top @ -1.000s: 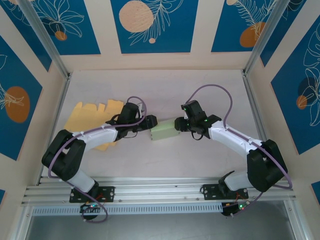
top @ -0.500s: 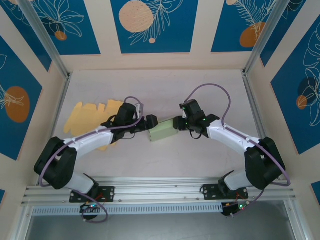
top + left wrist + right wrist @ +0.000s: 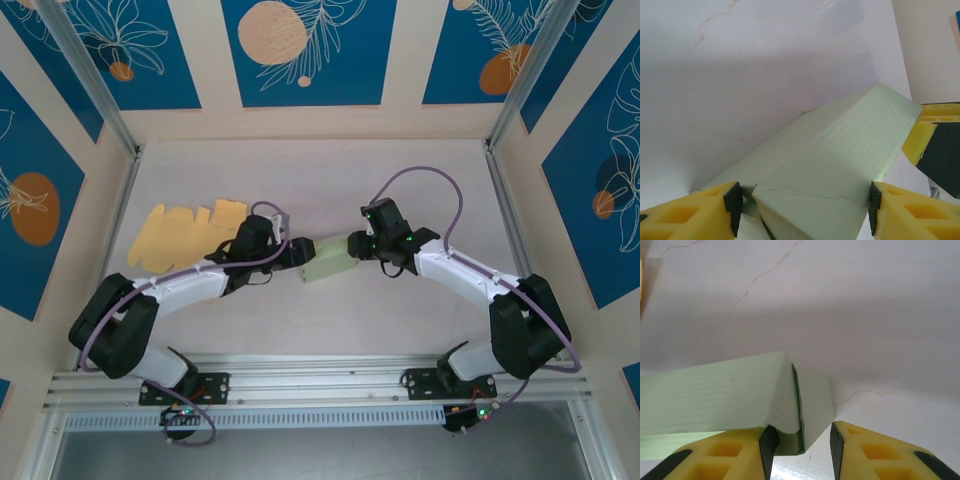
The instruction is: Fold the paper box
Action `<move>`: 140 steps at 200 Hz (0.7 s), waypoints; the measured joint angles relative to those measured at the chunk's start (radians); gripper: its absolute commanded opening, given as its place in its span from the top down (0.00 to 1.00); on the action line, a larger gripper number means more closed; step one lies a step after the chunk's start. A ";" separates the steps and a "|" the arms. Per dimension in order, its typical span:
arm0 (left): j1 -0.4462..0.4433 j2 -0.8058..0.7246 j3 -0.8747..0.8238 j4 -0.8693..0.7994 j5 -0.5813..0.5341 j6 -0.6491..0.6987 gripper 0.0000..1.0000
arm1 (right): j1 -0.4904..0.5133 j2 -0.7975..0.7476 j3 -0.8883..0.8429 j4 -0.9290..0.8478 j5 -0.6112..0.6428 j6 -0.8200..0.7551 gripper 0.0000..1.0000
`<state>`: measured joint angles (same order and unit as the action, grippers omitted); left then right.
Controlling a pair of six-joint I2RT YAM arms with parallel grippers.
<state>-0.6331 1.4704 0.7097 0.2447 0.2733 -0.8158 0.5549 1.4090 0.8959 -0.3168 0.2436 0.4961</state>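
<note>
The pale green paper box (image 3: 325, 263) lies mid-table, folded into a closed tube, between my two grippers. My left gripper (image 3: 299, 253) is at its left end. In the left wrist view, that gripper (image 3: 803, 207) straddles the box (image 3: 830, 165). The right pad (image 3: 873, 204) sits at the box's edge and a narrow gap shows by the left pad (image 3: 733, 207). My right gripper (image 3: 356, 245) is at the box's right end. In the right wrist view the box's end flap (image 3: 812, 400) reaches between the jaws of that gripper (image 3: 801, 442). It rests on the left pad (image 3: 768, 444) and stands apart from the right pad.
A flat yellow cardboard sheet (image 3: 185, 233) with cut tabs lies at the left, partly under the left arm. Metal frame posts (image 3: 115, 190) and side walls border the white table (image 3: 300, 175). A rail (image 3: 320, 385) runs along the near edge.
My left arm has shifted slightly, and its gripper is still at the box's left end. The box and my right gripper have barely moved.
</note>
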 measured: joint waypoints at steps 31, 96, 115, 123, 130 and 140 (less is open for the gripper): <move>-0.008 0.018 -0.053 0.139 -0.024 -0.019 0.40 | -0.002 -0.030 0.001 -0.048 -0.013 0.013 0.50; -0.049 0.081 -0.126 0.042 -0.070 -0.045 0.40 | 0.001 -0.171 0.000 -0.148 -0.080 0.037 0.43; -0.053 0.081 -0.126 0.046 -0.077 -0.050 0.36 | -0.002 -0.182 -0.009 -0.148 -0.080 0.051 0.43; -0.053 0.081 -0.126 0.044 -0.082 -0.049 0.35 | -0.003 -0.182 -0.018 -0.148 -0.079 0.055 0.43; -0.053 0.078 -0.125 0.038 -0.085 -0.045 0.33 | -0.005 -0.181 -0.028 -0.152 -0.079 0.061 0.43; -0.053 0.068 -0.122 0.022 -0.092 -0.035 0.31 | -0.005 -0.182 -0.039 -0.167 -0.079 0.074 0.43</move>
<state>-0.6857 1.5383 0.5877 0.2665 0.1810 -0.8505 0.5495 1.2274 0.8570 -0.4843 0.1642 0.5701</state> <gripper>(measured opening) 0.674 0.571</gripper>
